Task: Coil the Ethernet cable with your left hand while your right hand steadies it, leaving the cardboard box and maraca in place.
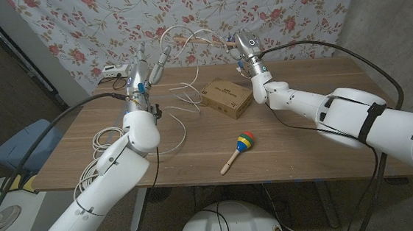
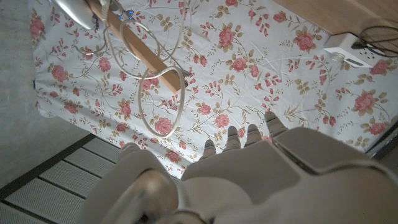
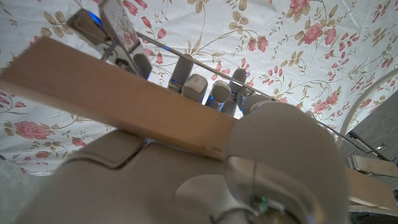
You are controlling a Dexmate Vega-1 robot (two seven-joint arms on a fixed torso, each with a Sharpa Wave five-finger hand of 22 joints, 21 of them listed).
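Nearby, cardboard box point(image 1: 227, 98) flanks maraca point(image 1: 238, 150) on table point(image 1: 305, 145)

Glossy white rounded arm shells, black cables looped alongside each arm, a black band around the right forearm, silver-grey left hand point(image 1: 142, 75) and right hand point(image 1: 246, 44) — pale grey fingers point(image 3: 194, 86) lit by small blue lights.

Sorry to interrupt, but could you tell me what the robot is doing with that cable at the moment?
It is coiling a white Ethernet cable. Both hands are raised above the far edge of the table: the right hand holds a wooden stick with cable loops hanging on it, and the left hand reaches up toward them. The rest of the cable trails across the table. The cardboard box and maraca lie apart from both hands.
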